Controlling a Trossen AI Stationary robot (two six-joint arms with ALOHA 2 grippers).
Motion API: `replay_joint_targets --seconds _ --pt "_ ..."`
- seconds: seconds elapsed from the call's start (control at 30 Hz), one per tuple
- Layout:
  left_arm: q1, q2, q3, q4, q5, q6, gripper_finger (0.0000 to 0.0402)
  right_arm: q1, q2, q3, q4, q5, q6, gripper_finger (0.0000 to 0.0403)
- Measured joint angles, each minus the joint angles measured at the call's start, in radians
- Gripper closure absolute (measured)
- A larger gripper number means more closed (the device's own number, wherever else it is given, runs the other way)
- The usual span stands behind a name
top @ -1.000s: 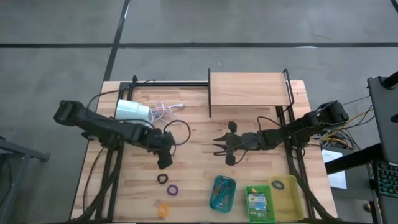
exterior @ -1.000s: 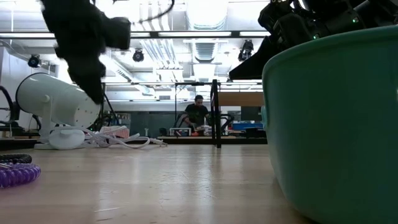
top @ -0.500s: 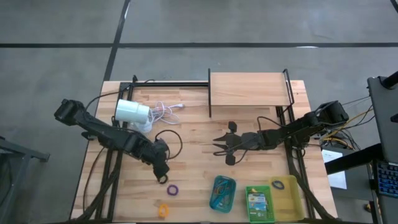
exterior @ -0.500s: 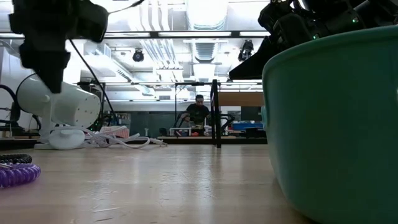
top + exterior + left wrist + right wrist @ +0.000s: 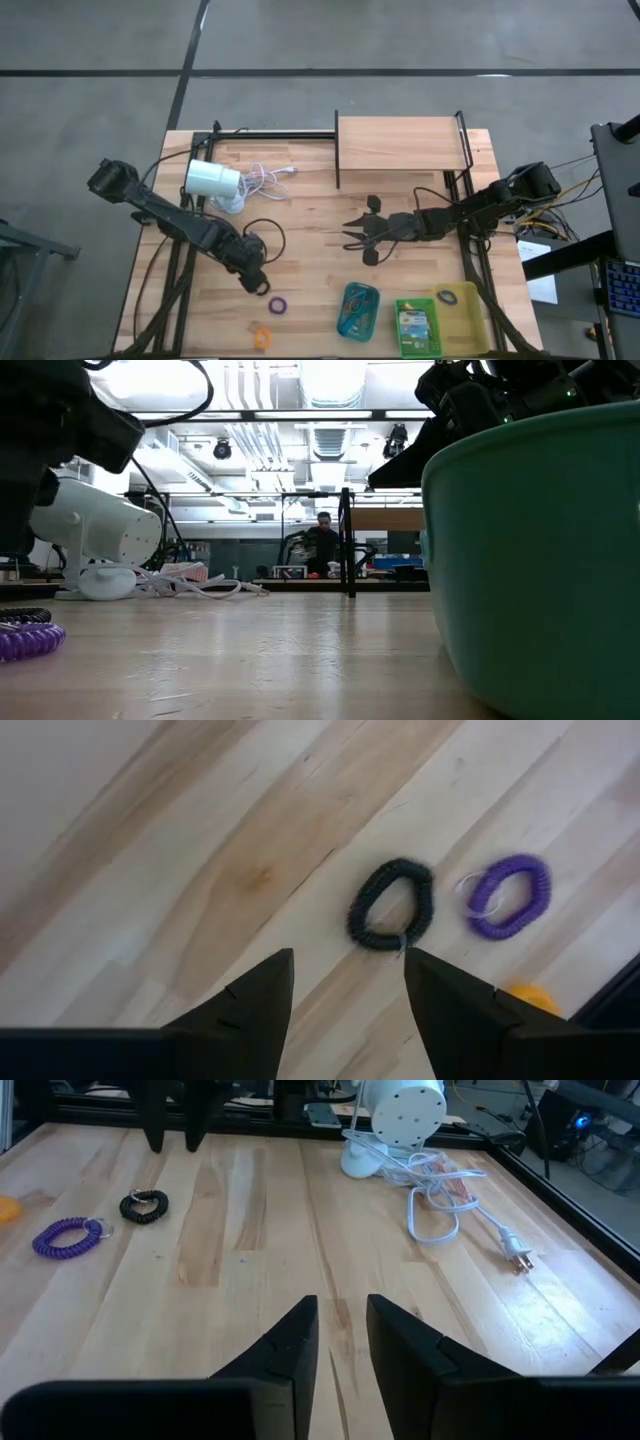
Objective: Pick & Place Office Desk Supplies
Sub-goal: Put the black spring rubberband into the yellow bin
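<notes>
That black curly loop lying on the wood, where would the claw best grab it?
Probably from straight above, across one thin side of the black loop, one finger inside the hole and one outside. It lies flat, apart from the purple loop. The open left gripper hangs nearby.

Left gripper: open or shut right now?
Open. Left gripper fingers stand apart above the black loop, nothing between them.

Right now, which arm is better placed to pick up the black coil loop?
Left. The left gripper hangs open right above the black loop, beside the purple loop. The right gripper sits at mid-table, well away from it.
</notes>
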State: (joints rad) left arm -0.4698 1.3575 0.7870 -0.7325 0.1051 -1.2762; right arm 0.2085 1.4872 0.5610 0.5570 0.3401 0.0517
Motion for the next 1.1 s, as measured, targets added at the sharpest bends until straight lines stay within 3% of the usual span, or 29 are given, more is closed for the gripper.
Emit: replay_joint_targets --seconds 0.23,0.53,0.83,1.1 --pt "-0.001 0.0 -0.06 0.141 -0.004 -0.003 0.0205 0.0 0.0 0.0 0.0 0.0 0.0 0.033" --pt "-0.014 0.055 -0.154 0.314 0.073 0.065 0.0205 0.0 0.0 0.0 0.0 0.0 0.0 0.0331" --pt "-0.013 0.151 -0.142 0.333 0.091 0.147 0.0211 0.0 0.0 0.0 0.0 0.0 0.0 0.0318" --pt "-0.013 0.15 -0.142 0.333 0.072 0.147 0.0239 0.0 0.0 0.0 0.0 0.0 0.0 0.0321"
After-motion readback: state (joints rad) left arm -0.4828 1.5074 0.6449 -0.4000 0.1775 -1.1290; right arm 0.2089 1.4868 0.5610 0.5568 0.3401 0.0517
